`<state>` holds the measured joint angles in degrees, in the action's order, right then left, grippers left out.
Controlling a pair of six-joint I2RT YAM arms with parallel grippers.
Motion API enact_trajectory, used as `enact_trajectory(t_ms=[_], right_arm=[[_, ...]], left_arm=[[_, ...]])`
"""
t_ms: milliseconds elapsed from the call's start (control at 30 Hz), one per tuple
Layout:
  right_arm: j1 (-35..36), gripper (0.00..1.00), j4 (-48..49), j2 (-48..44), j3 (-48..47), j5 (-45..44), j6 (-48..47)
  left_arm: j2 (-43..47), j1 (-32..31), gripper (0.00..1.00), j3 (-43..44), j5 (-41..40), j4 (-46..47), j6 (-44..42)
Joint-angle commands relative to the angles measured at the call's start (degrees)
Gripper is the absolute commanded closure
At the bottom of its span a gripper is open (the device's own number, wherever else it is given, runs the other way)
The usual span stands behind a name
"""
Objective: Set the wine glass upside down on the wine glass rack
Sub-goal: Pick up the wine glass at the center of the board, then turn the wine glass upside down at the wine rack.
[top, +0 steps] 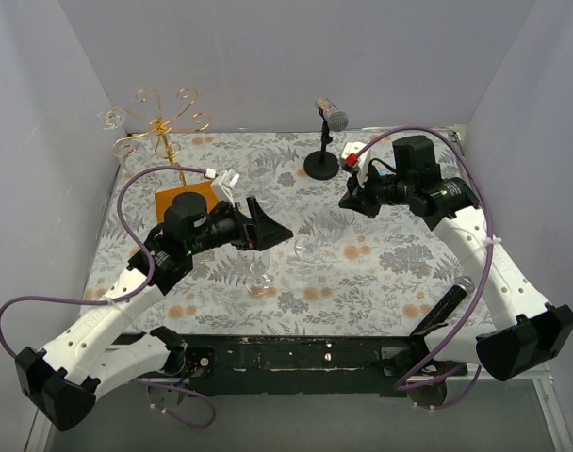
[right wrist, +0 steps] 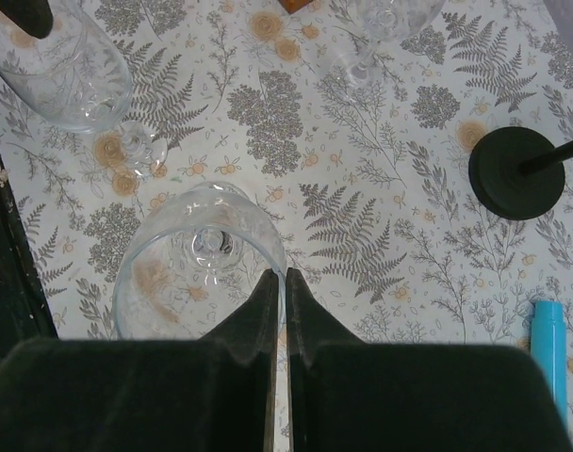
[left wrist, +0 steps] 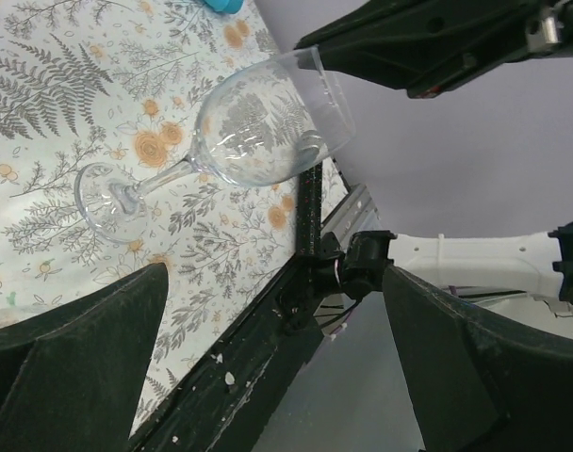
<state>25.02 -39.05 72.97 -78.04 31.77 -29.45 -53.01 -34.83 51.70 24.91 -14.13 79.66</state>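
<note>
Top view: the wine glass rack (top: 160,132) stands at 10 o'clock on the bench (top: 390,273). The left tool (top: 268,224) is spread wide near centre.

Left wrist: the wine glass (left wrist: 268,122) has its foot off the bench.

Right wrist: the right tool (right wrist: 278,282), at 6 o'clock, is pinched on the glass's rim.

**Surfaces as I see them**

The glass (left wrist: 258,132) is clear and glossy, with bright reflections. I see the rack (top: 162,132) as thin shiny gold wire on a smooth wooden base (top: 178,200). The tablecloth (top: 362,273) looks matt, the right fingers (right wrist: 155,395) matt, grainy black.
</note>
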Motion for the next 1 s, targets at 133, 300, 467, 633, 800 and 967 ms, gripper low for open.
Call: enact_trajectory(t_ms=[133, 300, 467, 633, 800, 967], right_arm=[[-2.8, 0.99, 5.2, -4.7, 1.2, 4.6, 1.7], [-3.7, 0.99, 5.5, -5.1, 1.0, 5.2, 1.9], [-4.2, 0.99, 5.6, -5.1, 1.0, 5.9, 2.0], [-4.7, 0.99, 5.7, -4.9, 0.6, 6.5, 2.2], [-5.3, 0.99, 5.8, -4.9, 0.3, 7.3, 2.6], [-5.8, 0.99, 5.7, -4.9, -0.1, 7.9, 2.7]], left_arm=[[-3.5, -2.3, 0.02, 2.8, -6.2, 2.8, -2.0], [-5.0, -2.3, 0.02, 2.4, -5.7, 4.5, -2.1], [-5.9, -2.3, 0.02, 1.8, -5.8, 5.7, -2.2], [-7.1, -2.3, 0.02, 1.6, -5.2, 6.7, -2.2], [-8.1, -2.3, 0.02, 1.6, -4.5, 7.8, -2.0], [-8.6, -2.3, 0.02, 0.9, -3.8, 9.3, -1.6]])
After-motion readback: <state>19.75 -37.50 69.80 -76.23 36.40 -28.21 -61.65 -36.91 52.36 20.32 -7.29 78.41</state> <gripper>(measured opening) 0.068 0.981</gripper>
